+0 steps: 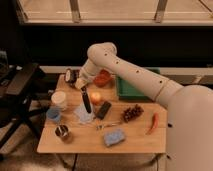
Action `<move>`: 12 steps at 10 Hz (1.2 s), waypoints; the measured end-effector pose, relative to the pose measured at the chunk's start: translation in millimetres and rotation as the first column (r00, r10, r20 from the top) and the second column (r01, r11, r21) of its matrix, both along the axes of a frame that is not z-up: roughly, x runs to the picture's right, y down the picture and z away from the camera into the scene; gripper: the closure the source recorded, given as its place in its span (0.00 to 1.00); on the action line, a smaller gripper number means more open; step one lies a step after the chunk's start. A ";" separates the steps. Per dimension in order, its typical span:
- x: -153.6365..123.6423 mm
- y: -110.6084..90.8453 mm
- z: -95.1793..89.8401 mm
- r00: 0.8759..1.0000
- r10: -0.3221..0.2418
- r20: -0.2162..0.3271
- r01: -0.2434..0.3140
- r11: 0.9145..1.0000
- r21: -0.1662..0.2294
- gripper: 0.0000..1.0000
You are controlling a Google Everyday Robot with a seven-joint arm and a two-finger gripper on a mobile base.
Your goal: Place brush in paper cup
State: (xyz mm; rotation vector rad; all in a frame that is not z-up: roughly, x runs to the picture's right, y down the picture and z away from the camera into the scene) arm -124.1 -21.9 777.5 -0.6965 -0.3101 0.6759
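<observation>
My gripper (82,87) hangs over the middle left of the wooden table (140,145). It is shut on the brush (86,102), a slim black stick that hangs nearly upright below it, its lower end just above the table. The white paper cup (59,99) stands upright to the left of the brush, about a cup's width away. The brush is outside the cup.
A light-blue cup (53,115) and a metal cup (62,132) stand in front of the paper cup. A black block (104,109), a fork (107,125), a blue sponge (115,137), grapes (132,112), a red chili (153,122) and a green tray (131,89) lie to the right.
</observation>
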 end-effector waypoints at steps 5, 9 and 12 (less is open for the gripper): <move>-10.1 20.7 16.5 0.997 -0.067 -0.045 0.064 0.996 -0.054 1.00; -13.4 21.6 18.1 0.996 -0.066 -0.054 0.065 0.998 -0.027 1.00; -40.0 24.9 20.2 0.993 -0.100 -0.064 0.103 0.993 0.049 1.00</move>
